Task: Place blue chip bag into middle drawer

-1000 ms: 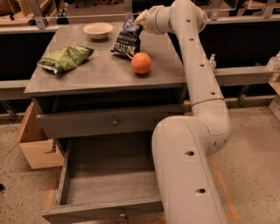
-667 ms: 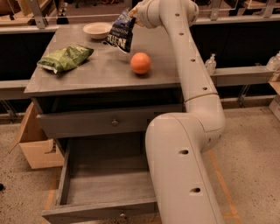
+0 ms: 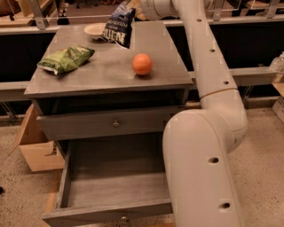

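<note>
Blue chip bag [image 3: 118,25] hangs from my claw [image 3: 135,6]; the drawer is well below.
The bag dangles just beneath the claw, which looks clamped on its top edge, with its long axis near upright above the far end of the table [image 3: 106,75]. From the claw, the open middle drawer [image 3: 116,188] lies well below and nearer the camera, so I judge the carry runs forward, then down.

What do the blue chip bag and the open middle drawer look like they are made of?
Blue chip bag, up by the gripper at the top edge: likely thin glossy foil or plastic film, going by its creases and sheen. Middle drawer: seemingly grey-stained matte wood, with plank lines on its floor.
</note>
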Motion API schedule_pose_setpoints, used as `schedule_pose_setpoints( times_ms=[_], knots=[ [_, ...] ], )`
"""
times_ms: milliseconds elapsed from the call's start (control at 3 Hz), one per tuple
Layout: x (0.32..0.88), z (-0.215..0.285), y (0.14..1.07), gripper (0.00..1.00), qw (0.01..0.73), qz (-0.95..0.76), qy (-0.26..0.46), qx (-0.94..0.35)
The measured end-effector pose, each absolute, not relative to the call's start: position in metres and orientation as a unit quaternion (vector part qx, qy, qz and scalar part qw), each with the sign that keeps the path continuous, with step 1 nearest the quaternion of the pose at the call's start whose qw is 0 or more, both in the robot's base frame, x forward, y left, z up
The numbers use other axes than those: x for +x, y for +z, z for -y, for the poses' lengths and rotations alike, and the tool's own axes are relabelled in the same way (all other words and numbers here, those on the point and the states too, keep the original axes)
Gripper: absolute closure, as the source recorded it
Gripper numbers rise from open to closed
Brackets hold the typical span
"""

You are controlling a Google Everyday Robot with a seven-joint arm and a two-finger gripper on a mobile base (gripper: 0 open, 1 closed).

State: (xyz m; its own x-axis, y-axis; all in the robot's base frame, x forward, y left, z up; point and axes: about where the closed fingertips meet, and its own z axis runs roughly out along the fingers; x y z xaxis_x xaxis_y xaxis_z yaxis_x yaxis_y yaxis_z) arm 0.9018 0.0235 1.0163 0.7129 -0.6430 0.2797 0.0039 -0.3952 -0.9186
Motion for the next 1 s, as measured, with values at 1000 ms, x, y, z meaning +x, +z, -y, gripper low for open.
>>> schedule_pose_setpoints(
  times_ms=[1000],
  knots=[
    [0.806, 0.006, 1.003, 1.0, 0.521, -0.118, -0.247, -0.808]
  ],
)
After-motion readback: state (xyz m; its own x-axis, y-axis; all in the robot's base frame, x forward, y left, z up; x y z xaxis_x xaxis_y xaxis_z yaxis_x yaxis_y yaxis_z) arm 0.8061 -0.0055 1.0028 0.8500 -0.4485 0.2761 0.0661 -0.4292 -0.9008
